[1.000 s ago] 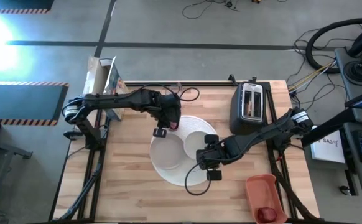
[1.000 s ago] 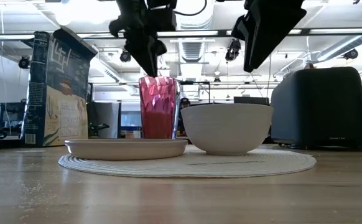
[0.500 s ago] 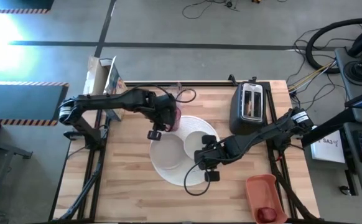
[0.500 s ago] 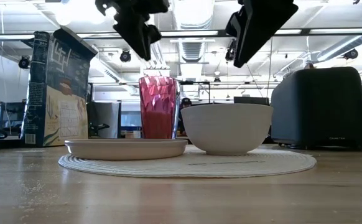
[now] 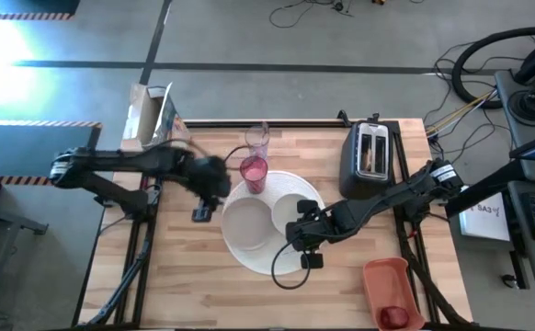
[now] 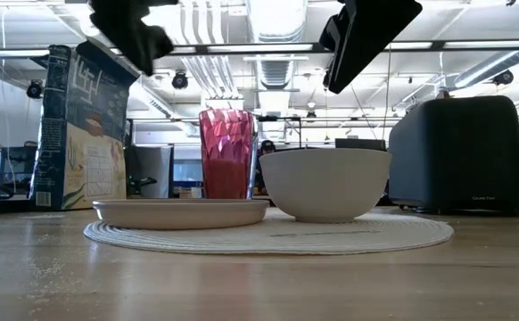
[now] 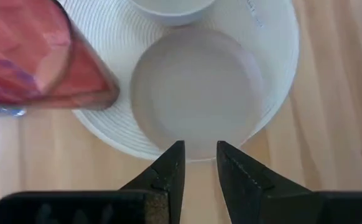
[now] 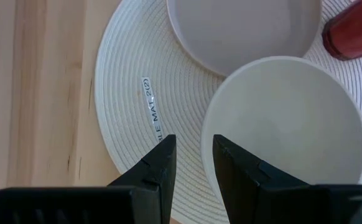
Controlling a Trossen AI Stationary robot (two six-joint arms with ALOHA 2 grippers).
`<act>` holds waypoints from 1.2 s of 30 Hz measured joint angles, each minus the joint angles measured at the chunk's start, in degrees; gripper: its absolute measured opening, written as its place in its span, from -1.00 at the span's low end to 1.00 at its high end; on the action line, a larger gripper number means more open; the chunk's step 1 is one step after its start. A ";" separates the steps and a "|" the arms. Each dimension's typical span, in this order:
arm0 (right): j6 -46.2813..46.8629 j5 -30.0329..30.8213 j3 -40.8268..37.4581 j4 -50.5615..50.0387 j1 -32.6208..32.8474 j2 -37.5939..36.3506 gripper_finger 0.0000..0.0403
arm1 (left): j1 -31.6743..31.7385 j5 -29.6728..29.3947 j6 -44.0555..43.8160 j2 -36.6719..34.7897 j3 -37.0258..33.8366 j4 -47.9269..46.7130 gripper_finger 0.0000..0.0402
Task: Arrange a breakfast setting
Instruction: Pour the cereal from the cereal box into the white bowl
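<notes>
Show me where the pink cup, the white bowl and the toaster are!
pink tumbler (image 5: 254,173), high view, on its open top.
small white bowl (image 6: 325,183), low view, on its outer side wall.
black toaster (image 5: 370,158), high view, on its top between the two slots.

The right gripper (image 8: 191,163), fingers slightly parted, hangs over the large white round placemat (image 8: 128,124), just beside the small white bowl (image 8: 283,134); smaller pale plate (image 8: 243,31) and pink tumbler (image 8: 353,28) lie beyond.
</notes>
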 joint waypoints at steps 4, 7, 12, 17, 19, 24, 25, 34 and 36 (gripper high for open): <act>0.00 0.00 0.00 0.18 0.00 0.00 -0.53 | -4.14 -3.79 -7.72 -7.86 -11.58 10.63 -0.62; 0.01 0.00 0.00 0.36 0.00 0.00 -0.53 | -7.04 -10.73 -12.78 -12.51 -18.48 15.81 -0.62; 0.01 0.00 0.00 1.28 0.00 0.00 -0.53 | -9.47 -18.42 -21.48 -16.63 -25.71 19.47 -0.62; 0.01 0.00 0.00 1.66 -0.01 0.00 -0.53 | -9.65 -28.10 -28.05 -16.95 -29.07 21.88 -0.62; 0.01 0.00 0.00 1.67 0.00 0.00 -0.53 | -9.65 -31.91 -31.06 -16.19 -29.44 22.63 -0.62; 0.01 0.00 0.00 1.69 -0.01 0.00 -0.53 | -9.71 -33.45 -35.72 -13.14 -30.55 25.45 -0.62; 0.01 0.00 0.00 1.75 0.00 0.00 -0.53 | -9.69 -33.60 -35.79 -12.52 -30.71 26.66 -0.62; -0.01 0.00 0.00 2.88 -0.02 0.00 -0.53 | -9.71 -34.37 -34.67 -8.70 -31.09 31.16 -0.62; 0.01 -0.01 0.00 2.92 -0.02 0.00 -0.53 | -9.72 -34.51 -34.77 -8.69 -31.01 30.86 -0.61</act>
